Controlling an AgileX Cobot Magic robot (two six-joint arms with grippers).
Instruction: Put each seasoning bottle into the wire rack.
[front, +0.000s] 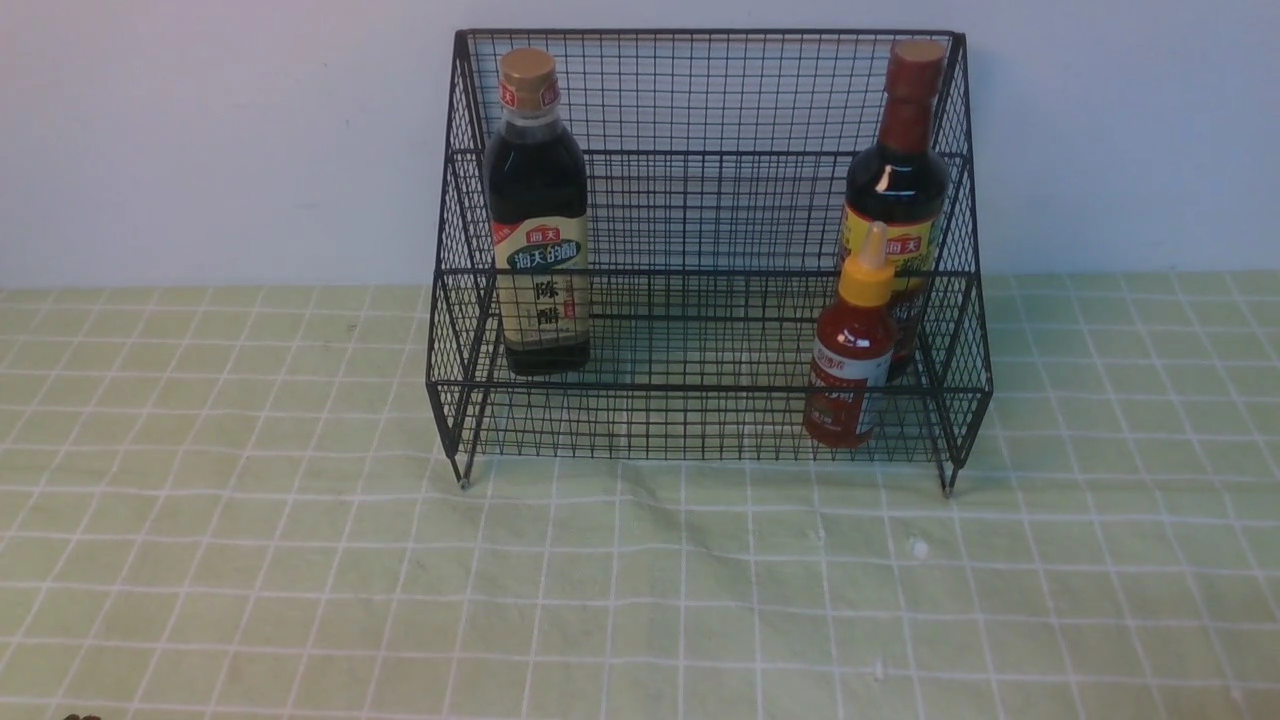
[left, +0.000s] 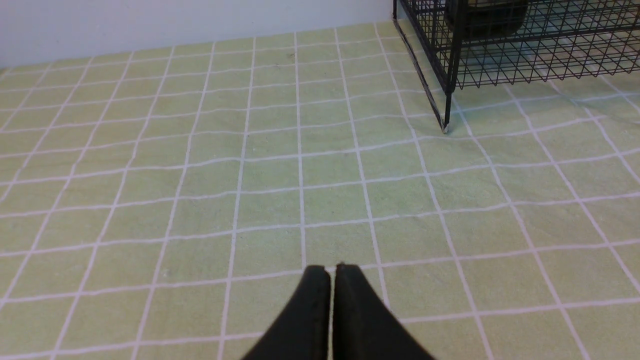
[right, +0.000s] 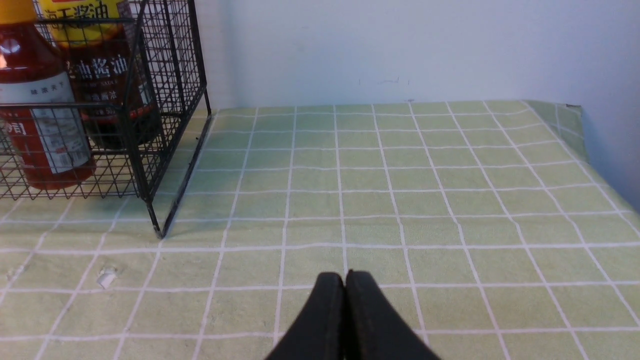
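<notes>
Bottles (front: 537, 240) in rack (front: 710, 385), apart from claws (left: 332, 270)

The wire rack (front: 700, 386) is black mesh. The tablecloth (front: 620, 600) is pale green with a white grid. The sauce bottle (front: 850, 365) is red, yellow-capped.

Setting of unclear type, home or lab
A green checked cloth (front: 680, 560) meets a plain pale wall (front: 220, 140)

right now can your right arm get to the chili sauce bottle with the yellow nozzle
Probably yes: the right gripper is shut on nothing and must open, but the chili sauce bottle stands frontmost, behind only the rack's low front mesh.
</notes>
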